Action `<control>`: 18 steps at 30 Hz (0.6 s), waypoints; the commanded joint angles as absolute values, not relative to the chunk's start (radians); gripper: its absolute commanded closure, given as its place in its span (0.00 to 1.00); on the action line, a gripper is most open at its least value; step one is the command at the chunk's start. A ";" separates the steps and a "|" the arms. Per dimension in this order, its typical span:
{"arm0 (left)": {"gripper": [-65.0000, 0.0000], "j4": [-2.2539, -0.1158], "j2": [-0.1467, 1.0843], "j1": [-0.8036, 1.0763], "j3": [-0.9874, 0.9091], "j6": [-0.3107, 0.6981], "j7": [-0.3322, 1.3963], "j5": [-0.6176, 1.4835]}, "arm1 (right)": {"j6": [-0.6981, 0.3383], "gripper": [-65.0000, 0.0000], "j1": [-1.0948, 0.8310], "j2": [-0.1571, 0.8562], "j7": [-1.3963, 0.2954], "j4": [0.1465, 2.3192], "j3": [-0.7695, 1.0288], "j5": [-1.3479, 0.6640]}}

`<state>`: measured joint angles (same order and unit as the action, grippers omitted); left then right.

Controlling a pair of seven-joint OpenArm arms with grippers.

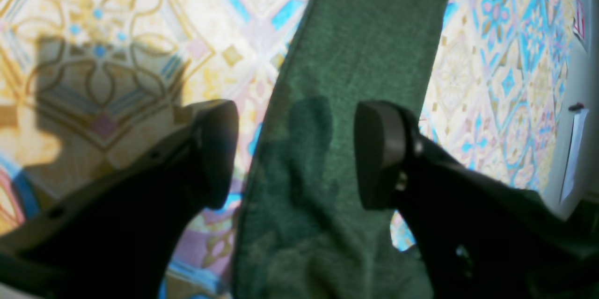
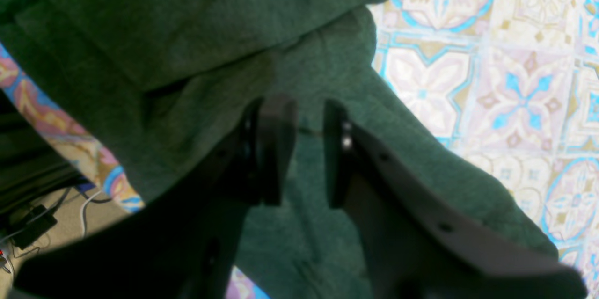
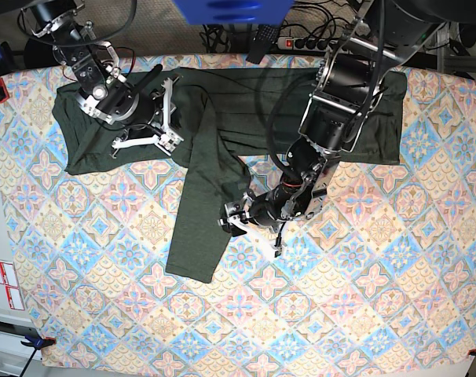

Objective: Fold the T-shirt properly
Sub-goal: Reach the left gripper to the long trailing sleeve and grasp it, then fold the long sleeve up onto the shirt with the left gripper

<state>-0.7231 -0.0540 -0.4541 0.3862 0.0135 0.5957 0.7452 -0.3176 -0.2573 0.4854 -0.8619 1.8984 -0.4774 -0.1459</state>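
The dark olive-green T-shirt [image 3: 246, 110] lies spread across the far part of the patterned table. One long sleeve [image 3: 195, 228] runs down toward the middle. My left gripper [image 3: 250, 222] is low by the sleeve's right edge. In the left wrist view it [image 1: 295, 154] is open, with the sleeve [image 1: 355, 55] lying flat on the table below the gap between its jaws. My right gripper [image 3: 166, 118] hovers over the shirt's left part. In the right wrist view it [image 2: 309, 149] stands narrowly open over wrinkled cloth [image 2: 164, 32], holding nothing that I can see.
The tile-patterned tablecloth [image 3: 316, 314] covers the table. The table's far edge and the floor with cables [image 2: 42, 224] are close to my right gripper. A power strip [image 3: 305, 43] and cables lie at the near left corner. Red-and-white labels [image 3: 2, 284] are at the left.
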 commanded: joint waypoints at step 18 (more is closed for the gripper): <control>1.00 -0.941 0.005 -0.404 0.504 -0.008 0.604 0.745 | -0.317 0.79 -0.251 0.498 -0.849 1.946 -0.470 -0.151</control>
<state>-0.9169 0.0078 -0.3843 0.5095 -0.0151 0.6205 0.7414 -0.3176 -0.2581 0.4885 -0.8658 1.9263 -0.4774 -0.1444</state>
